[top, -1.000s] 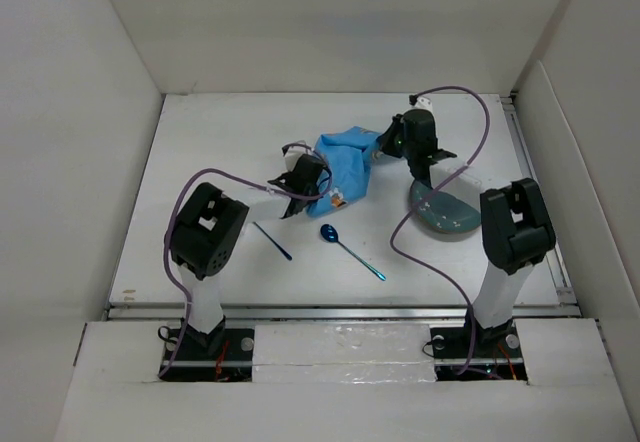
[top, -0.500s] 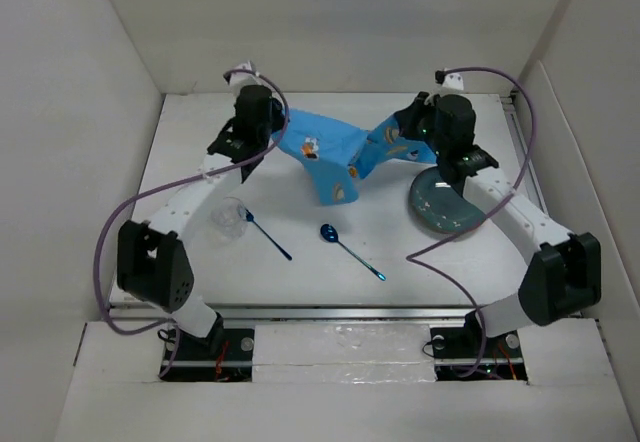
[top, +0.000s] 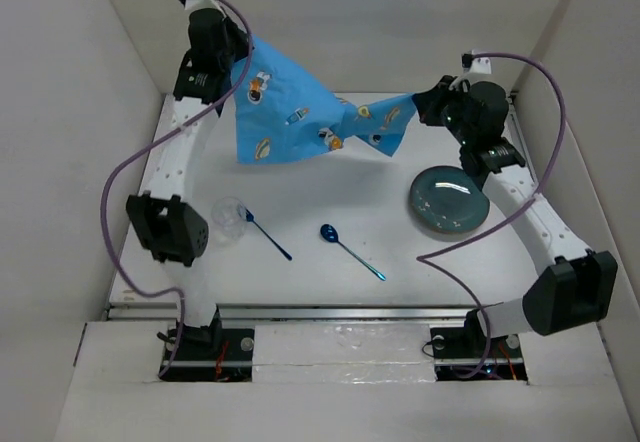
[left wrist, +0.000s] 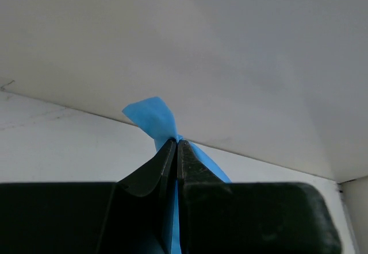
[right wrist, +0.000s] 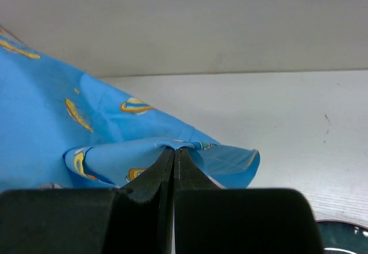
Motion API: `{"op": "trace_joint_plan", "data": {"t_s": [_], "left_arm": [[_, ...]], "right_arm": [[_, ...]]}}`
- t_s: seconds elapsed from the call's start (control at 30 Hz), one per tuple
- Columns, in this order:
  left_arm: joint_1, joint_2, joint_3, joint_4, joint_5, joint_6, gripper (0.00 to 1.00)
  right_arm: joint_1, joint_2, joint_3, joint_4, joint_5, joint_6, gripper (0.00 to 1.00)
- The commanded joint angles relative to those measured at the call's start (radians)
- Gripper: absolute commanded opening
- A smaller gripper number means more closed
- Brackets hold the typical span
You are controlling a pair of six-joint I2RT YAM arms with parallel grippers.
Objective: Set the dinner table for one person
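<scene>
Left gripper [left wrist: 176, 145] jaws clamped on corner of blue cloth [top: 300, 112], upper left of overhead view. Right gripper [right wrist: 174, 150] jaws pinched on opposite corner, upper right. Cloth stretched between them, above white table [top: 400, 262] filling frame's middle. On table: plate [top: 449, 199] right, spoon [top: 350, 249] centre, glass [top: 230, 219] left.

The top view looks down from behind the arms over the whole counter [top: 300, 197]. The wrist views sit close along the left tool [left wrist: 176, 145] and right tool [right wrist: 174, 150]. All share the blue cloth [top: 285, 112].
</scene>
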Motion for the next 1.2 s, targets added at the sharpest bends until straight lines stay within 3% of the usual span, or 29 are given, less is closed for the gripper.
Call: {"op": "trace_joint_plan", "data": {"t_s": [0.0, 0.03, 0.1, 0.17, 0.3, 0.33, 0.37, 0.43, 0.5, 0.53, 0.57, 0.6, 0.63, 0.67, 0.7, 0.87, 0.9, 1.0, 1.17], "left_arm": [[0.062, 0.195, 0.199, -0.178, 0.073, 0.078, 0.00], [0.062, 0.248, 0.324, -0.206, 0.070, 0.095, 0.00], [0.071, 0.389, 0.427, -0.247, 0.029, 0.125, 0.00], [0.071, 0.452, 0.445, -0.228, 0.018, 0.152, 0.15], [0.091, 0.485, 0.379, -0.180, 0.046, 0.135, 0.35], [0.091, 0.491, 0.376, -0.189, 0.044, 0.136, 0.55], [0.091, 0.487, 0.367, -0.194, 0.043, 0.133, 0.61], [0.091, 0.459, 0.299, -0.192, 0.060, 0.121, 0.66], [0.091, 0.390, 0.223, -0.176, 0.096, 0.089, 0.62], [0.082, 0.297, 0.082, -0.145, 0.119, 0.074, 0.52], [0.082, 0.296, 0.080, -0.145, 0.116, 0.072, 0.52], [0.061, 0.269, 0.004, -0.131, 0.107, 0.070, 0.34], [0.027, 0.217, -0.028, -0.128, 0.094, 0.073, 0.24], [-0.004, 0.182, -0.077, -0.137, 0.066, 0.086, 0.04], [-0.004, 0.181, -0.107, -0.152, 0.052, 0.083, 0.00], [-0.038, 0.059, -0.360, -0.111, 0.006, 0.061, 0.03], [-0.038, 0.059, -0.387, -0.125, -0.002, 0.067, 0.23], [-0.038, 0.111, -0.352, -0.227, -0.084, 0.115, 0.37], [-0.038, 0.181, -0.338, -0.312, -0.114, 0.178, 0.38]], "right_arm": [[-0.013, 0.046, 0.013, -0.002, -0.081, 0.018, 0.00], [-0.013, 0.052, -0.057, 0.019, -0.113, 0.023, 0.00], [0.012, 0.077, -0.155, 0.119, -0.109, 0.073, 0.00], [0.032, 0.115, -0.255, 0.157, -0.122, 0.089, 0.00], [0.079, 0.193, -0.313, 0.162, -0.113, 0.100, 0.00], [0.088, 0.203, -0.321, 0.167, -0.096, 0.101, 0.00], [0.098, 0.207, -0.323, 0.164, -0.084, 0.106, 0.00], [0.107, 0.212, -0.312, 0.139, -0.064, 0.115, 0.00], [0.107, 0.216, -0.294, 0.107, -0.011, 0.126, 0.01], [0.096, 0.213, -0.283, 0.101, 0.031, 0.127, 0.02], [0.096, 0.213, -0.283, 0.099, 0.031, 0.127, 0.02], [0.096, 0.213, -0.269, 0.096, 0.039, 0.129, 0.02], [0.083, 0.213, -0.265, 0.098, 0.048, 0.127, 0.02], [0.069, 0.212, -0.251, 0.093, 0.053, 0.123, 0.01], [0.059, 0.212, -0.248, 0.093, 0.051, 0.123, 0.01], [0.017, 0.203, -0.232, 0.096, 0.031, 0.123, 0.00], [0.006, 0.200, -0.229, 0.096, 0.016, 0.120, 0.00], [0.006, 0.181, -0.243, 0.118, -0.018, 0.123, 0.00], [0.006, 0.177, -0.245, 0.132, -0.042, 0.126, 0.00]]}}
